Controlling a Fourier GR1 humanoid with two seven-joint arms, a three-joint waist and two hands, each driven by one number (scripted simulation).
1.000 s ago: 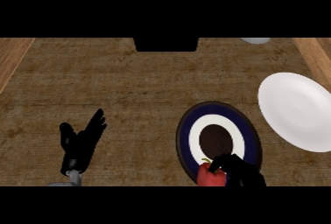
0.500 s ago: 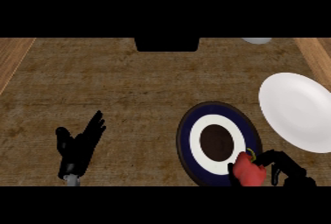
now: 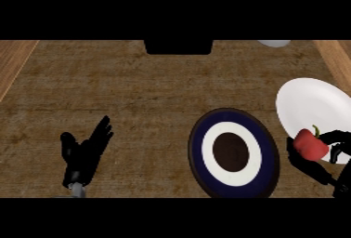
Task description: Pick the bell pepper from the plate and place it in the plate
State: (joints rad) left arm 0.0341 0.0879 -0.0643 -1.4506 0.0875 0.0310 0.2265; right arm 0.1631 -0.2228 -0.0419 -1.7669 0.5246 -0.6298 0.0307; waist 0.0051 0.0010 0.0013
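Moved: pepper (image 3: 310,145) off blue plate (image 3: 235,153), right hand (image 3: 322,160) clutching it | white plate (image 3: 312,109) edge | left hand (image 3: 83,151) relaxed on brown counter (image 3: 137,88)

No readable text, labels or numbers, as far as visible

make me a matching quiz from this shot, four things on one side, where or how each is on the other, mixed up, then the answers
Things:
1. pepper
2. ringed plate
3. white plate
4. left hand

Descriptions:
A. far right of the counter, plain
B. open, resting at lower left
C. red, held in the right hand at the white plate's lower edge
D. centre right, dark blue and white rings, nothing on it

Pairs: 1-C, 2-D, 3-A, 4-B
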